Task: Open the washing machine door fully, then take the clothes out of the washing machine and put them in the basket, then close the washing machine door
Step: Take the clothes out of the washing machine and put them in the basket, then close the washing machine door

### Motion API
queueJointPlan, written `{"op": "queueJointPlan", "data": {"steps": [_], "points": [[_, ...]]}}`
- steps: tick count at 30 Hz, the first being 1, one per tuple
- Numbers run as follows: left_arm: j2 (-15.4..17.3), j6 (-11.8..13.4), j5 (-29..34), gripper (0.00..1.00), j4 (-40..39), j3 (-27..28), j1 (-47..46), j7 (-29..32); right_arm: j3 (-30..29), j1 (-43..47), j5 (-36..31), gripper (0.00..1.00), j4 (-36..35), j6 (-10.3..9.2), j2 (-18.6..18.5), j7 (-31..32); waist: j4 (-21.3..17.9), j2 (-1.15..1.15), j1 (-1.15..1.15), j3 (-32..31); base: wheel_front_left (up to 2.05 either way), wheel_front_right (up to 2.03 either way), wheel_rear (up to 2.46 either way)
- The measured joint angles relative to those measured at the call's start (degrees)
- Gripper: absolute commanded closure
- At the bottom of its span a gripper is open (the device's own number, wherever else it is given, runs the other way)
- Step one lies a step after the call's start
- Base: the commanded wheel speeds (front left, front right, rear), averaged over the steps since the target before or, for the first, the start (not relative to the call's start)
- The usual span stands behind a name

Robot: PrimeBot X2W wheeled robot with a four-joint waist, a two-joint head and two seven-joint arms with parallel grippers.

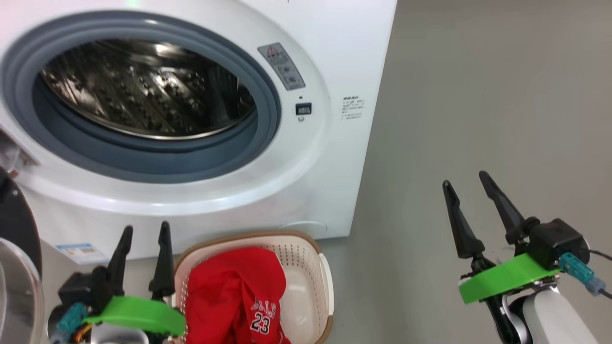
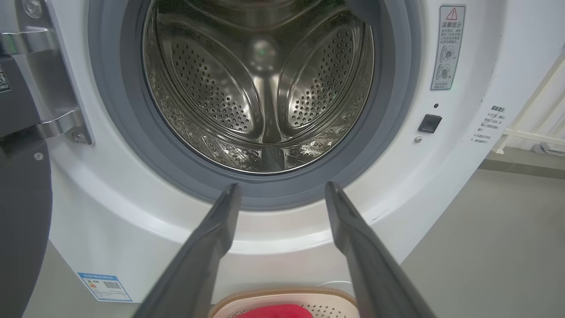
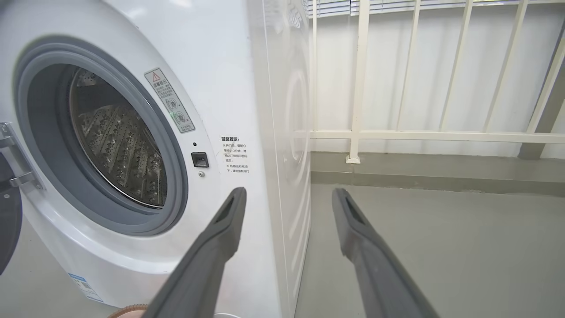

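Washing machine (image 1: 330,157) mouth uncovered, steel drum (image 2: 265,84) in sight. Washing machine door (image 1: 14,224) swung out at left edge of head view, on hinge (image 2: 57,123). Basket (image 1: 311,253) on floor (image 1: 478,95) just before machine's base. Clothes (image 1: 234,291), red jersey marked 23, lie in it. Left gripper (image 1: 146,228) beside basket, fingers spread wide, holding nothing. Right gripper (image 1: 464,180) over floor, well apart from machine, likewise spread wide, holding nothing.

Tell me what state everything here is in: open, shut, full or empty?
Round black-rimmed washing machine door: swung open to the left.
Perforated steel drum: empty as far as visible.
Cream plastic basket with brown rim: holds the jersey.
Red jersey with white "23": crumpled inside the basket.
Left gripper: open, holding nothing.
Right gripper: open, holding nothing.
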Motion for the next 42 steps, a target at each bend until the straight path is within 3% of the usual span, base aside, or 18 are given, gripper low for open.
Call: {"op": "queueJointPlan", "data": {"steps": [18,42], "points": [[0.02,-0.51,0.08,0.0,-4.81,1.43,9.06,0.0,-1.78,5.8,-0.16,0.0,-0.51,0.0,0.15,0.0,-2.27,0.0,0.0,-7.51,0.0,0.0,0.0],[0.03,-0.53,0.04,0.0,-5.81,0.71,10.37,0.0,-2.01,6.67,-0.34,0.0,-0.49,0.0,0.26,0.0,-2.19,0.0,0.0,-8.79,0.0,0.0,0.0]]}}
